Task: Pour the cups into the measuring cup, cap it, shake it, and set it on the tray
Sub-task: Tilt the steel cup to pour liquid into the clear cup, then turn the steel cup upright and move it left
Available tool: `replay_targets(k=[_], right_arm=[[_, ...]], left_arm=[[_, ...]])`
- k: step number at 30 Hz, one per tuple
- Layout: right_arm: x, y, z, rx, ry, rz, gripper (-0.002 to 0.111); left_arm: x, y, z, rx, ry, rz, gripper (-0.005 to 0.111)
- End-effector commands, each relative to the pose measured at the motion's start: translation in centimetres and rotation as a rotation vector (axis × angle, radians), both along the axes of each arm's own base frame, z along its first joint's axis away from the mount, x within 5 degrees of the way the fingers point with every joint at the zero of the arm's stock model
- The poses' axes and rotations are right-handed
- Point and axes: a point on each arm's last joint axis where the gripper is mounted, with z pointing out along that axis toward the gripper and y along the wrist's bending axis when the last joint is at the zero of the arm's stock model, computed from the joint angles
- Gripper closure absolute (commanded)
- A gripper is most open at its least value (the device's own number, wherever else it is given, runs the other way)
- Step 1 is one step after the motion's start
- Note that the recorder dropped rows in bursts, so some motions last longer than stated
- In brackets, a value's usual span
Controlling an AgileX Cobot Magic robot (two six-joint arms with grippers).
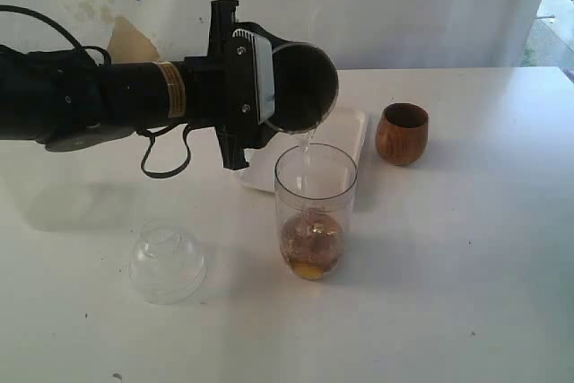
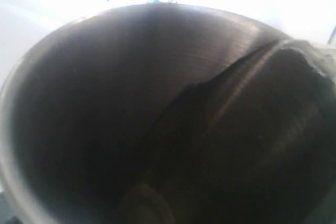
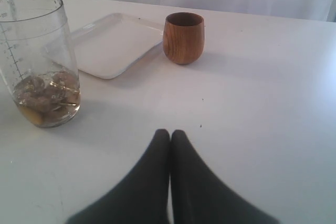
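Two grippers: left gripper clamps tilted steel tumbler, pouring into measuring cup; right gripper closed, empty; wooden cup beside tray, toward table far edge.

Exterior looks down at the measuring cup; right wrist shares it, lower.

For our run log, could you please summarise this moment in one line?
left fingers: hold steel tumbler, pouring into measuring cup | right fingers: shut, empty | wooden cup: upright
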Motion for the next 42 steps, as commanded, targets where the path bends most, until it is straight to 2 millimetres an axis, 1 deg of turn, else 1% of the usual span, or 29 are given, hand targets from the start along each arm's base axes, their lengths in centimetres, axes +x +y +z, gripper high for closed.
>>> replay_targets(k=[1,6,15,18,21,26,33,37,42], right_arm=[[0.0,0.0,-0.1,-0.003,0.0,-0.004,0.108],[0.0,0.0,-0.1,-0.003,0.0,-0.004,0.108],[0.0,0.0,-0.1,-0.003,0.0,-0.004,0.108],[0.0,0.0,-0.1,-0.003,0.0,-0.004,0.108],[0.0,0.0,-0.1,-0.003,0.0,-0.004,0.108],[0.0,0.0,-0.1,-0.003,0.0,-0.004,0.108],[0.0,0.0,-0.1,-0.003,0.0,-0.004,0.108],[0.0,0.0,-0.1,-0.003,0.0,-0.004,0.108],[0.0,0.0,-0.1,-0.003,0.0,-0.004,0.108]], left_arm=[[-0.1,-0.3,1.4,-0.039,-0.062,-0.025,0.107],[-0.1,-0.3,1.4,-0.01,-0.1,-0.037,0.107],[-0.1,-0.3,1.4,-0.01,-0.1,-0.037,0.107],[0.0,-0.3,1.4,-0.041,-0.068,-0.019,0.107],[0.2,-0.1,1.6,-0.132,0.021,0.035,0.107],[0.5,0.1,1.9,-0.396,0.295,0.162,0.107],[0.6,0.1,1.8,-0.616,0.578,0.24,0.107],[0.9,0.6,1.5,-0.693,0.687,0.345,0.107],[2.6,2.4,0.5,-0.816,0.761,0.494,0.107]])
